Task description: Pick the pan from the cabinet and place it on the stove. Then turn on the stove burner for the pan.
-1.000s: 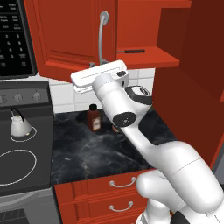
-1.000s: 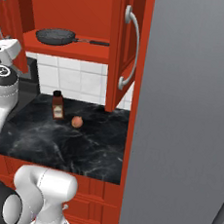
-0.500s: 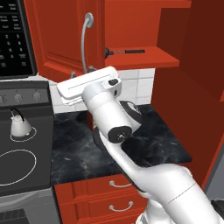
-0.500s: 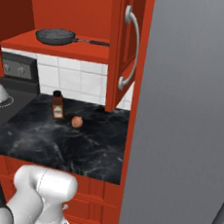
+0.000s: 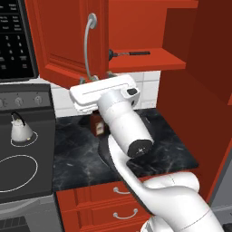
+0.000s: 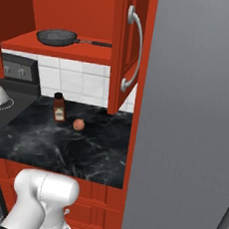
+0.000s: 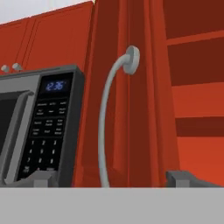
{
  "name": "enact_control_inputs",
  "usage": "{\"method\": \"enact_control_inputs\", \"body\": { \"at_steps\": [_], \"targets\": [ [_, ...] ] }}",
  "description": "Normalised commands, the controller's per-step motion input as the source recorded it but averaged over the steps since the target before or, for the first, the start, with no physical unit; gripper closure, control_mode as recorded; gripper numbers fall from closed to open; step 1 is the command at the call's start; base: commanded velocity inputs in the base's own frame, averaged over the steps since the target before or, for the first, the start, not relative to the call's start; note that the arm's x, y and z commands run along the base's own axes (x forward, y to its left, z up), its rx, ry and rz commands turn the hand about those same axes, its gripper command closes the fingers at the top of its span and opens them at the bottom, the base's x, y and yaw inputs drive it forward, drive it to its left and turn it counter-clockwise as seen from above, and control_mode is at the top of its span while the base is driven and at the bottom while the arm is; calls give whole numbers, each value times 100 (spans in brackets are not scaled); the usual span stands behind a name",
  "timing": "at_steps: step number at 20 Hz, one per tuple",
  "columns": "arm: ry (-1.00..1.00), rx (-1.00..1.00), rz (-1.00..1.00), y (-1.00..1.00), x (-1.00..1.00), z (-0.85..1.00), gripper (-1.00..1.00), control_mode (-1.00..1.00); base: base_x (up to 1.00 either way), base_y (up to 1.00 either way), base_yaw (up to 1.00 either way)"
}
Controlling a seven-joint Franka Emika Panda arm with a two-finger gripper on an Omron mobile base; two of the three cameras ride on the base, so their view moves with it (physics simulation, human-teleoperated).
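Swung leftward, the arm's gripper (image 7: 108, 177) now spreads wide beside the cabinet (image 5: 68, 41) door handle (image 7: 105, 127).
Microwave (image 7: 39, 127) display glows, digits readable; the pan (image 6: 57, 37) sits on the open shelf.

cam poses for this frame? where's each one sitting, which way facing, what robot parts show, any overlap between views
Left base view: behind-left of the arm, looking forward and down at the stove and open cabinet; arm and hand show.
Right base view: behind-right, facing the counter and the pan on the cabinet shelf; white arm segment low left.
Hand view: on the hand, facing the door handle and microwave; open fingertips show.
Shared: handle, sauce bottle.
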Motion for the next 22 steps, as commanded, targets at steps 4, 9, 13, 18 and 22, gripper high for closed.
{"method": "enact_control_inputs", "body": {
  "at_steps": [4,9,13,18,22],
  "targets": [
    [0,12,0,-53,-31,7,-100,-100,0,0,0],
    [0,14,0,-64,-36,19,-100,-100,0,0,0],
    [0,15,3,-72,-30,16,-100,-100,0,0,0],
    [1,7,1,-47,-13,-3,-100,-100,0,0,0],
    [7,4,0,-19,11,-14,-100,-100,0,0,0]
  ]
}}
